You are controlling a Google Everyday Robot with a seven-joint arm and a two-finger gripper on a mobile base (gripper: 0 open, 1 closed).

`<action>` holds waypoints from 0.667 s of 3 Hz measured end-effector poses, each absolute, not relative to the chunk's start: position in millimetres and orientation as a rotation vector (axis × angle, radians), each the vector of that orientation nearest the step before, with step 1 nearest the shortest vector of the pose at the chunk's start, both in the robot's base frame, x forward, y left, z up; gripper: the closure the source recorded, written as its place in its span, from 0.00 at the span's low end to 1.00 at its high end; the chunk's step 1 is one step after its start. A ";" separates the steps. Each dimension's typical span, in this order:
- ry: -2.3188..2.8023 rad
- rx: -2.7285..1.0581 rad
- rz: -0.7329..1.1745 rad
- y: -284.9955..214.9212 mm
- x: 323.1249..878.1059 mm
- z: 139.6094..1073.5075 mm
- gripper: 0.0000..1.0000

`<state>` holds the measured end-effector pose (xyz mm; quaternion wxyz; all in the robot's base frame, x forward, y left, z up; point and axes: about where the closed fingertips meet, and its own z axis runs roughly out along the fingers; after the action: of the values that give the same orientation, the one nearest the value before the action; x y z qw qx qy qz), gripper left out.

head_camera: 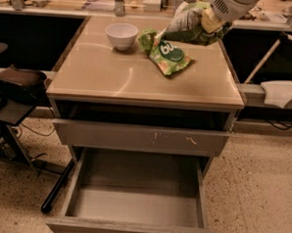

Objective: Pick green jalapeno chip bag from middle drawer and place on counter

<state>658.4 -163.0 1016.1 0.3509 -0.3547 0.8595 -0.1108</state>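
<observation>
My gripper [210,22] is at the top right, above the far right part of the counter [113,80]. It is shut on the green jalapeno chip bag [187,23], a crumpled bag with its white printed panel showing, held in the air just over the counter top. The middle drawer [134,206] stands pulled open at the bottom of the cabinet, its grey floor bare.
A second green bag with a round dark logo [169,55] lies on the counter below the held bag. A white bowl [122,35] stands at the counter's far left. The scratched drawer front [140,137] is above the open drawer. A dark chair [15,82] stands left.
</observation>
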 end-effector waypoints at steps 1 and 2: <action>2.302 -0.766 -0.238 -206.0 711.3 975.9 1.00; 2.351 -0.726 -0.200 -215.6 749.9 942.7 1.00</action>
<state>749.9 -215.6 942.7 0.3302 -0.2777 0.8989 -0.0765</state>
